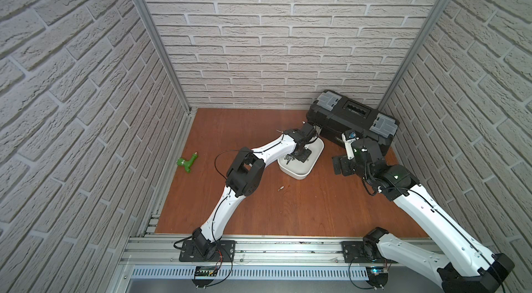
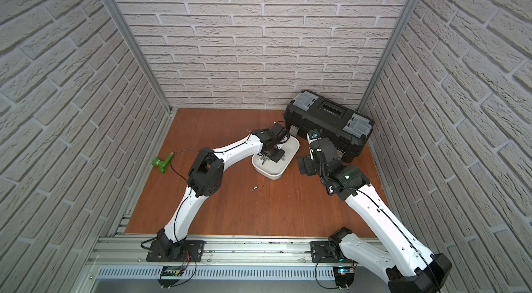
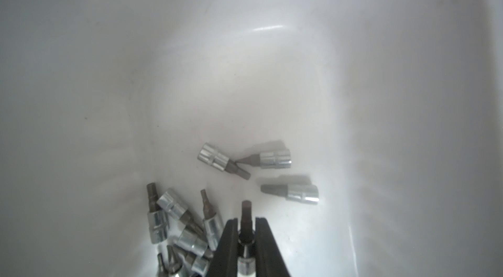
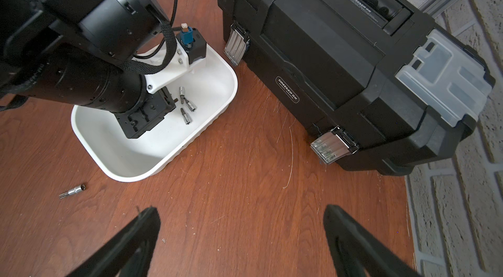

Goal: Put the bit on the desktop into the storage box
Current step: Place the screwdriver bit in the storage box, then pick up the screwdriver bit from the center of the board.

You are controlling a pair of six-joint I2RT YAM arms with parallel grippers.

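Your right hand [image 4: 241,209] hangs wide and empty over bare wood-grain table [image 4: 245,180], likely parked clear of the work. One chrome socket bit [image 1: 280,188] lies loose, at seven o'clock of the white plastic storage box [image 1: 300,175]. Inside it your left hand [image 3: 246,221] pinches a dark-tipped bit [image 3: 246,209], low over its glossy floor so release won't bounce. Black toolbox [image 1: 345,121] sits at one o'clock.
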